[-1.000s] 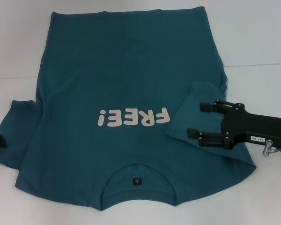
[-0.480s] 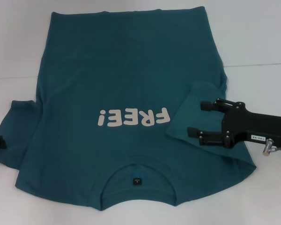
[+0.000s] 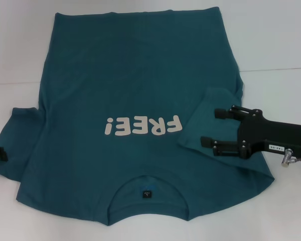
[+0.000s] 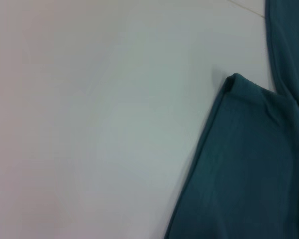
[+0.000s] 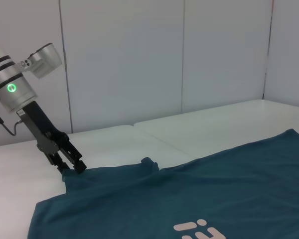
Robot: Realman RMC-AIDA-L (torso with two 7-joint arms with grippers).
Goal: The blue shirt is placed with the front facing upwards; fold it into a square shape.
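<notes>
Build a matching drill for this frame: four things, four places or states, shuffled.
1. right sleeve
2. left sleeve
3. neck label
4. right gripper

a. lies spread flat on the table
b. open, over the folded sleeve
c. folded in over the blue shirt
d. inside the collar, nearest the robot

Pairs: 1-c, 2-a, 3-d, 4-b. The left gripper is at the left sleeve's edge.

we saw bright, even overhead light and only faint shadows along the edges of the blue shirt (image 3: 130,90). the white table (image 3: 276,40) looked washed out, nearly glaring. the left wrist view was soft and out of focus; the head view was slightly hazy.
</notes>
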